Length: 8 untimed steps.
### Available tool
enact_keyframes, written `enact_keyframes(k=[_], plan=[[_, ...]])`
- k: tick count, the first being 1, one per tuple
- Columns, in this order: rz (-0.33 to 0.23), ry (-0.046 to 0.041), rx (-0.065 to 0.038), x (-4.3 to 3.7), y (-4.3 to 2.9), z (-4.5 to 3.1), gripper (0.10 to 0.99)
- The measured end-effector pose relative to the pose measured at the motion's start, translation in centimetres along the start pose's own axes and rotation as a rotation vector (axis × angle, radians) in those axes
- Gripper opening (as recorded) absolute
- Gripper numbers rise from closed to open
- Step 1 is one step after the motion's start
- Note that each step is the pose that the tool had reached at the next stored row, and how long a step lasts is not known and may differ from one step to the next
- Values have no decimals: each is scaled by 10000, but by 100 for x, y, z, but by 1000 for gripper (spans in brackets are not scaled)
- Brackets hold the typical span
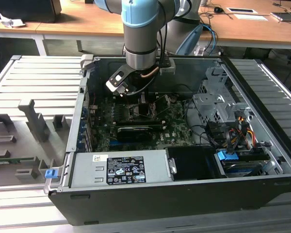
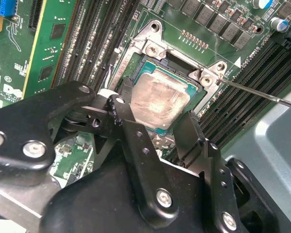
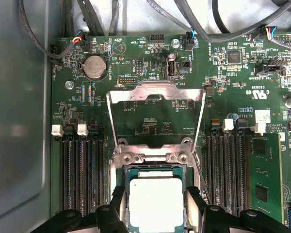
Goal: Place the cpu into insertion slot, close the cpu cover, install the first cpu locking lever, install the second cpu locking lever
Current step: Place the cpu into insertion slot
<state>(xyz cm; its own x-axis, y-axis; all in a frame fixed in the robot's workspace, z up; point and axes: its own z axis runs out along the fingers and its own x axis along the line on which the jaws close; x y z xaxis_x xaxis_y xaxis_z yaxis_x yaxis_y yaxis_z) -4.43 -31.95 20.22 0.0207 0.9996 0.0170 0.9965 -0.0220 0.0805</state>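
Note:
The cpu (image 3: pixel 155 204) (image 2: pixel 157 99), a dull grey square chip, lies flat inside the insertion slot (image 3: pixel 154 156) (image 2: pixel 154 47) on the green board. My gripper (image 3: pixel 155 194) (image 2: pixel 157 107) hangs right over it. One black finger (image 3: pixel 118 206) and the other finger (image 3: pixel 194 206) stand on either side of the chip, each with a thin gap to its edge, so the gripper looks open. The cpu cover (image 3: pixel 156 91), a thin silvery frame, is swung up and back past the slot's hinge edge. In the exterior view the arm (image 1: pixel 141 46) reaches down into the computer case.
A thin wire lever (image 2: pixel 262 94) sticks out from the slot's corner over the memory slots. Rows of black memory slots (image 3: pixel 82 174) (image 3: pixel 228 170) flank the slot. Cables (image 3: pixel 194 19) hang at the board's edge. The case wall (image 1: pixel 82 121), drive cage (image 1: pixel 218 109) and power supply (image 1: pixel 121 170) surround the board.

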Motion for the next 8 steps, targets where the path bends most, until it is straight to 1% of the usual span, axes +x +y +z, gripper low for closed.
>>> enact_keyframes(k=[8], plan=[[1,1,7,1,5,-64,608]])
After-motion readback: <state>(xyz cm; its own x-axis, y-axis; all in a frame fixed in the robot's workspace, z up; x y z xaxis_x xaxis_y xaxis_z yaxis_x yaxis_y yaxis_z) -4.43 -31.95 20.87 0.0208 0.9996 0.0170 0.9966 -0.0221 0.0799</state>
